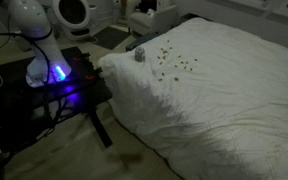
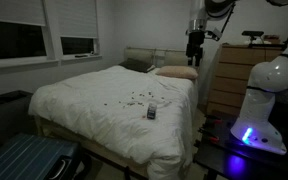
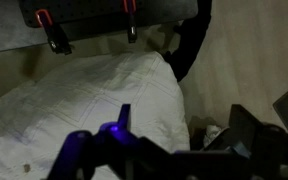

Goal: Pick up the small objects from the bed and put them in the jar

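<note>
The bed [image 1: 224, 100] [image 2: 84, 110] has a wrinkled white cover. The jar [image 1: 139, 54] [image 2: 151, 113], small and pale, stands upright on it near one side edge. The small objects [image 1: 171, 61] [image 2: 134, 99] are dark specks scattered on the cover just beside the jar. My gripper [image 2: 195, 45] hangs high above the side of the bed by the robot base. In the wrist view the gripper [image 3: 94, 38] enters from the bottom, open, with nothing between its fingers, and looks down on the bed [image 3: 74, 100] and the edge of the black table.
The robot base [image 1: 46, 60] [image 2: 259, 105] with a blue light stands on a black side table [image 1: 79, 85] next to the bed. A wooden dresser [image 2: 234, 80] stands behind the base. Pillows [image 2: 174, 72] lie at the bed's head. A white round appliance [image 1: 72, 12] sits on the floor.
</note>
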Controlling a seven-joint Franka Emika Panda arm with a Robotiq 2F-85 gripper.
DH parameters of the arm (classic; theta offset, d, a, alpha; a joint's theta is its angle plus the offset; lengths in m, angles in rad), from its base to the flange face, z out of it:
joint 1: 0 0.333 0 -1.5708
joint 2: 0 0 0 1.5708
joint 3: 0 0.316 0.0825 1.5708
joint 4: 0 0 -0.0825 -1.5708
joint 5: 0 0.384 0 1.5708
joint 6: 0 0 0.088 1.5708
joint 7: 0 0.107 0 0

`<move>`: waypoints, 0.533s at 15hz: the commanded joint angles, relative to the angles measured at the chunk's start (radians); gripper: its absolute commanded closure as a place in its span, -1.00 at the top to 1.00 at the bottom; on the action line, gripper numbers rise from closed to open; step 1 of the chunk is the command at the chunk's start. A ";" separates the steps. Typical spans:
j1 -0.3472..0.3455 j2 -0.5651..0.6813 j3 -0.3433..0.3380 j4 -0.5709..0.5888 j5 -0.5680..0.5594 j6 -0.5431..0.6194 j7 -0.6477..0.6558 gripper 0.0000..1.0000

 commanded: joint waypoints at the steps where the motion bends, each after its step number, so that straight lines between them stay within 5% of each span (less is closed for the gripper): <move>1: -0.014 0.000 0.011 0.003 0.006 -0.004 -0.007 1.00; 8: -0.112 0.061 -0.057 0.036 -0.124 0.094 -0.051 1.00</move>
